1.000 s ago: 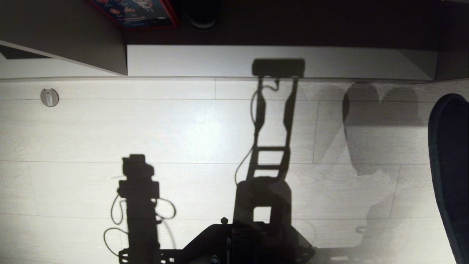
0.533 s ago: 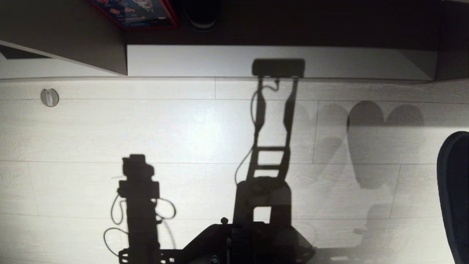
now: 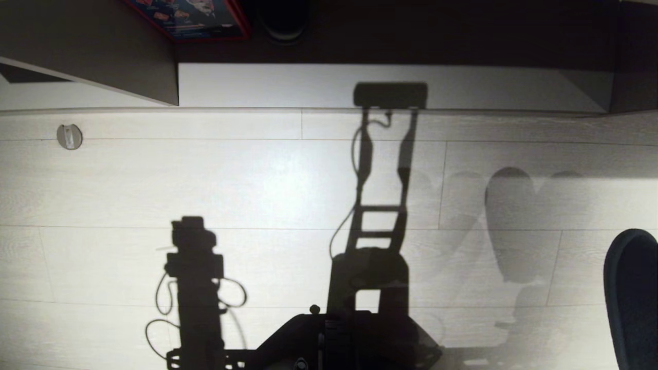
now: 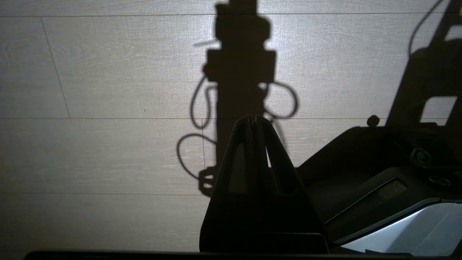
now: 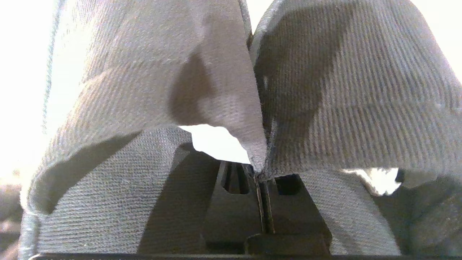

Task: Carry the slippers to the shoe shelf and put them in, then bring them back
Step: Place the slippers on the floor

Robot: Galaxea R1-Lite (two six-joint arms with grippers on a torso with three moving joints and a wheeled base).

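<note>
Above the floor (image 3: 257, 174), we are pinching the slippers (image 5: 223, 90) in our right hand (image 5: 262, 180); our left hand (image 4: 252, 121) is hanging closed and empty.

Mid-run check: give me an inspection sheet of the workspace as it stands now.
Surface: pale plank floor, strong shadows.
Job's things: slippers pinched together in the right gripper; one edge shows in head view; shoe shelf base board bare.
Clutter: red-edged box.
Grippers: right jaws shut on slippers; left gripper shut, empty, over floor.
Cables: only shadows seen.
Surroundings: round floor fitting.
</note>
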